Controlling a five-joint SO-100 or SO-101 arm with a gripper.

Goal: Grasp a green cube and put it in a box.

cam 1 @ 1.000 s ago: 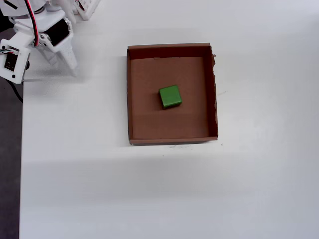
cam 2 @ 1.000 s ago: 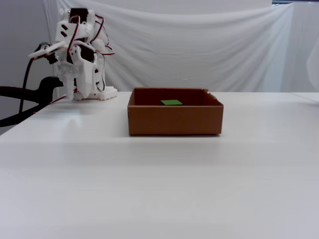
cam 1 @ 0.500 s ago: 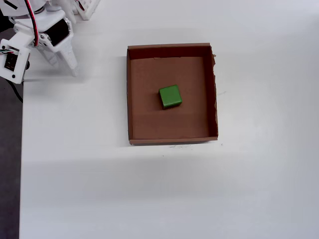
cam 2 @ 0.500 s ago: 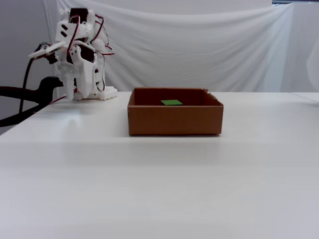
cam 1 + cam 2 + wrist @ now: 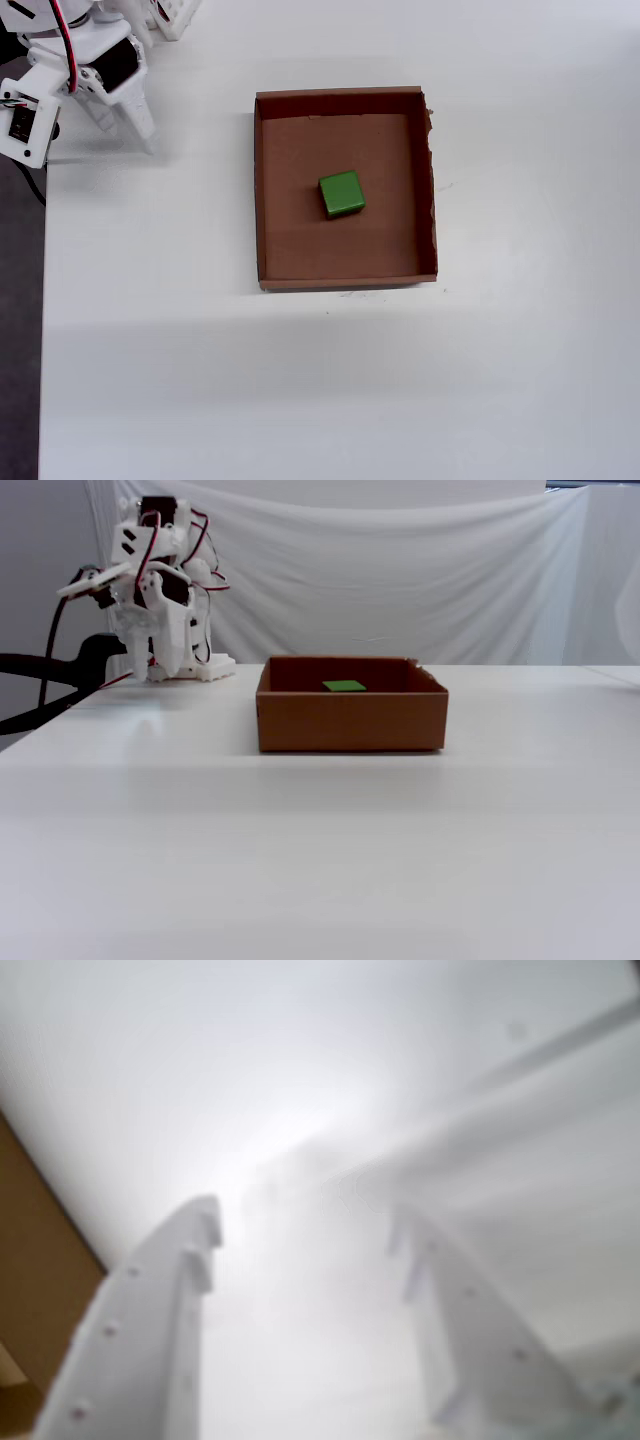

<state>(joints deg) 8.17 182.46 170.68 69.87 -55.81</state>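
Note:
The green cube (image 5: 341, 194) lies flat near the middle of the brown cardboard box (image 5: 345, 283), touching no wall. From the side, only the cube's top face (image 5: 345, 686) shows above the box wall (image 5: 350, 720). My gripper (image 5: 130, 138) hangs folded at the arm's base in the table's far left corner, well away from the box. In the wrist view the gripper (image 5: 305, 1218) is open, two white fingers (image 5: 150, 1310) spread apart over the white table with nothing between them. In the fixed view the gripper (image 5: 160, 665) points down.
The white arm base (image 5: 185, 668) stands at the back left by the table's edge (image 5: 42, 300). A white cloth backdrop (image 5: 400, 570) hangs behind. A blurred brown area (image 5: 35, 1290) fills the wrist view's left edge; it is part of the cardboard box.

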